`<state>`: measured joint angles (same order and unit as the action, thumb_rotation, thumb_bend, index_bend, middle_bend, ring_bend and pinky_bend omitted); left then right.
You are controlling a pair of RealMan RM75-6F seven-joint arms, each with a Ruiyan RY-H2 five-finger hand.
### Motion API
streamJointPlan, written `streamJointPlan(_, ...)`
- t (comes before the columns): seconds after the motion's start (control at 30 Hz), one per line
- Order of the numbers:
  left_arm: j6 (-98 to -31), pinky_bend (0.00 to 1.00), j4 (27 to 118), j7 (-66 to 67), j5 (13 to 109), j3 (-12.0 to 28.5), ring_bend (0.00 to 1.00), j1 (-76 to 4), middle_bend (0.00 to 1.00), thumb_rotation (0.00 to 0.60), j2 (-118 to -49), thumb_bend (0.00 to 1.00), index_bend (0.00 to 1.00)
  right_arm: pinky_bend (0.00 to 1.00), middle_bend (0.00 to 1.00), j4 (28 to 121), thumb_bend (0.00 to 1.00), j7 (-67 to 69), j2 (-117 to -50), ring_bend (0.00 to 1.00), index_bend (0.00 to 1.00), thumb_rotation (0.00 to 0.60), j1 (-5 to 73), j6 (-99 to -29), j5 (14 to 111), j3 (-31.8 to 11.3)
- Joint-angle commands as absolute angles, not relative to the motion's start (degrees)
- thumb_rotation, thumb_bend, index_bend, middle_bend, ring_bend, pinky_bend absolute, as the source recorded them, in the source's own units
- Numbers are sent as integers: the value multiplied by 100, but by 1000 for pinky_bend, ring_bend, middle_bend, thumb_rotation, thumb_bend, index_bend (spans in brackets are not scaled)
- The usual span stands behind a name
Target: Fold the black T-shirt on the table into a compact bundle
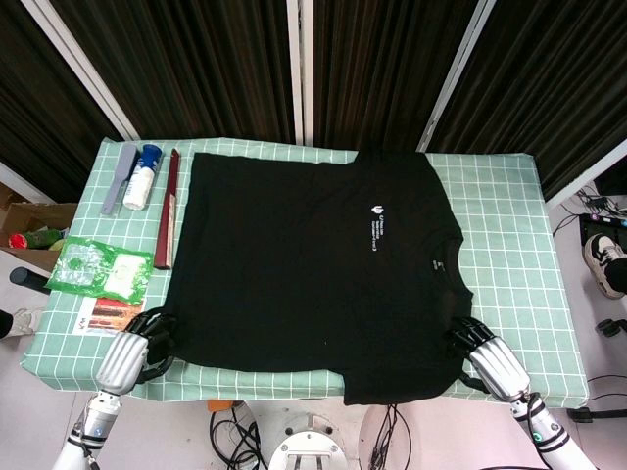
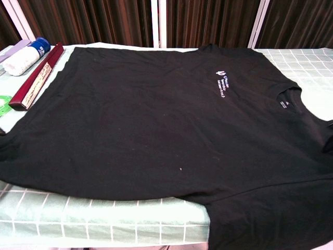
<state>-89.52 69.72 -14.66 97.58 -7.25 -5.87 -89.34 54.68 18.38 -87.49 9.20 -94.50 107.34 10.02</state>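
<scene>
The black T-shirt (image 1: 313, 264) lies spread flat on the green checked table (image 1: 509, 225), collar to the right and a small white logo on the chest. Its near sleeve hangs over the front edge. My left hand (image 1: 127, 354) grips the shirt's near left hem corner, fingers curled on the cloth. At the near right shoulder, beside the collar, my right hand (image 1: 493, 362) holds the fabric edge. The chest view shows the T-shirt (image 2: 156, 114) filling the table, and neither hand shows plainly there.
Along the shirt's left side lies a long dark red box (image 1: 168, 211). Beyond it are a white bottle with a blue cap (image 1: 142, 176) and a grey flat tool (image 1: 118, 176). A green packet (image 1: 98, 266) and a leaflet (image 1: 103, 313) sit near the left hand.
</scene>
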Motion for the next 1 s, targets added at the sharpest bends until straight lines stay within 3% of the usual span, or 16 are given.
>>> streamJointPlan(0.03,-9280,205,7195,-1593,9846,-873,154,-356,276,600,-8694,497,642,217,368,5776,526,1672,-8471,150,783,600,744,-9768,10822,1075)
streamJointPlan(0.37,-10100,205,7297,-1545,10487,-1623,154,385,276,600,-8302,498,631,237,376,6649,551,895,-7825,162,788,600,226,-10356,11246,1499)
streamJointPlan(0.57,-10490,205,7007,-1441,10794,-1761,153,654,277,600,-8299,496,628,249,387,6861,580,670,-7634,179,791,600,-60,-10619,11418,1648)
streamJointPlan(0.83,-10347,204,7845,-1329,10868,-1528,153,384,279,600,-7952,495,628,255,386,6871,582,711,-7707,184,791,600,33,-10706,11412,1326)
streamJointPlan(1.0,-9759,201,8837,-1092,10590,-917,153,-253,279,600,-7534,495,629,246,388,7270,582,684,-7545,178,790,600,505,-10240,11111,832)
